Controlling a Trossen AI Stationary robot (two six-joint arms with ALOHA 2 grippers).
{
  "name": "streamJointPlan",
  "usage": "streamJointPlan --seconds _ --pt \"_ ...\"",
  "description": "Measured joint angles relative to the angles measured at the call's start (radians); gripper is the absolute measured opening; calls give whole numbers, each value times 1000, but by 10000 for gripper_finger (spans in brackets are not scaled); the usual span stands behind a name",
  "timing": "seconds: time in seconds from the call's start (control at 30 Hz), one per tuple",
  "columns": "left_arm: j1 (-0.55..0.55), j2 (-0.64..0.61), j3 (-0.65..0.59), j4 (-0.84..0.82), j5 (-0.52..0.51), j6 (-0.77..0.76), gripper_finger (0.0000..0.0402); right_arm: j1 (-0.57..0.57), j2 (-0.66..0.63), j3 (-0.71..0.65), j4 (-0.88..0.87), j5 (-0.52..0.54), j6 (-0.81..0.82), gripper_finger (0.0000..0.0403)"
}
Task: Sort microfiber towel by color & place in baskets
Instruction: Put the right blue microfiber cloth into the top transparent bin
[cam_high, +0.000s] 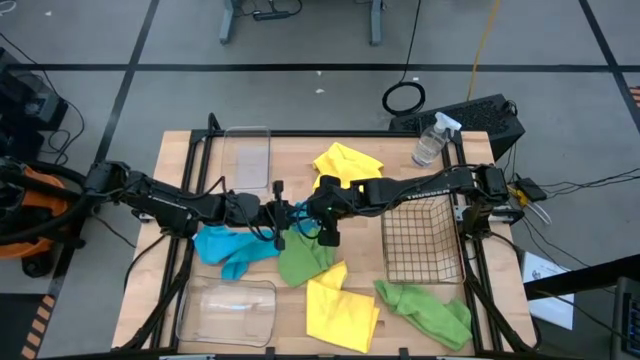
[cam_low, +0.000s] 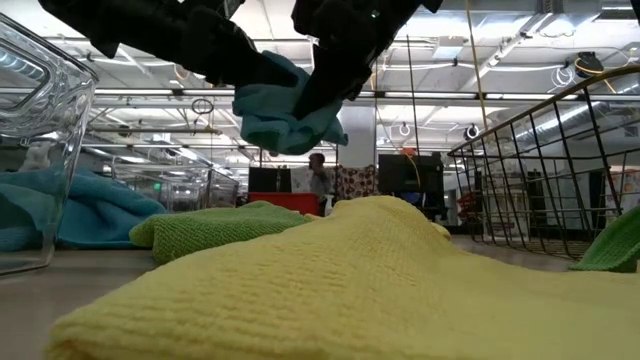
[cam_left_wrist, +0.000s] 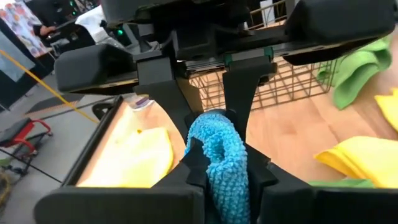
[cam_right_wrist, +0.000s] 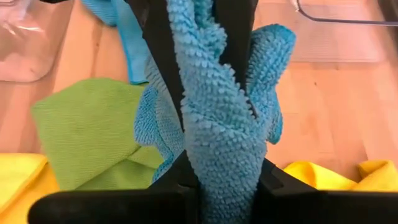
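Both grippers meet over the table's middle, each shut on one blue towel (cam_high: 301, 222), which shows lifted in the low view (cam_low: 285, 115). My left gripper (cam_high: 284, 214) comes from the left and my right gripper (cam_high: 326, 226) from the right. A second blue towel (cam_high: 230, 248) lies flat on the table below the left arm. One green towel (cam_high: 305, 260) lies under the grippers, another (cam_high: 425, 312) lies near the right front. One yellow towel (cam_high: 340, 312) lies at the front, another (cam_high: 348, 162) toward the far edge. My left gripper (cam_left_wrist: 224, 163) pinches a bunched fold of the blue towel (cam_left_wrist: 225, 146) between its two fingers (cam_left_wrist: 194, 163), coming level from the table's left. The towel is lifted clear of the table, and its other end is in the right gripper. My right gripper (cam_right_wrist: 221, 177) pinches the blue towel's bunched middle (cam_right_wrist: 217, 137) between its two fingers (cam_right_wrist: 177, 180), slanting down from the table's right. Several layers are gathered in the hold. Loose ends (cam_right_wrist: 270, 56) hang beside the fingers, clear of the table.
A clear tub (cam_high: 247, 157) stands at the far edge and another (cam_high: 228, 312) at the near left. The wire basket (cam_high: 422, 240) stands right of the grippers. A spray bottle (cam_high: 432, 140) is at the far right corner. A person (cam_low: 318, 178) stands in the room beyond.
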Motion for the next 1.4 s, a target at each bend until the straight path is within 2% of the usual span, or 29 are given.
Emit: streamJointPlan --seconds 0.1,0.2,0.5,0.7,0.9,1.1,1.23,1.33,1.4 --pt "-1 0 0 -5 12 -32 40 8 0 0 -1 -17 2 55" --pt "-1 0 0 -7 25 -59 33 20 0 0 -3 -18 -25 76" --pt "-20 0 -1 -41 42 -72 34 41 -9 1 4 27 -92 206" --pt "-19 -10 -1 -100 22 -64 34 42 -42 2 -78 39 -6 280" --pt "-18 -143 -2 -172 -3 -37 35 43 -158 2 -290 160 55 309" --pt "9 -396 -1 -320 -79 -93 35 45 -270 -16 -413 210 143 310" --pt "39 -547 -1 -358 -111 -104 36 67 -306 -96 -316 215 167 310" --pt "68 -632 -1 -372 -110 -97 36 88 -307 -199 -73 247 151 310" --pt "89 -676 -1 -384 -103 -91 36 97 -297 -278 149 256 115 310"
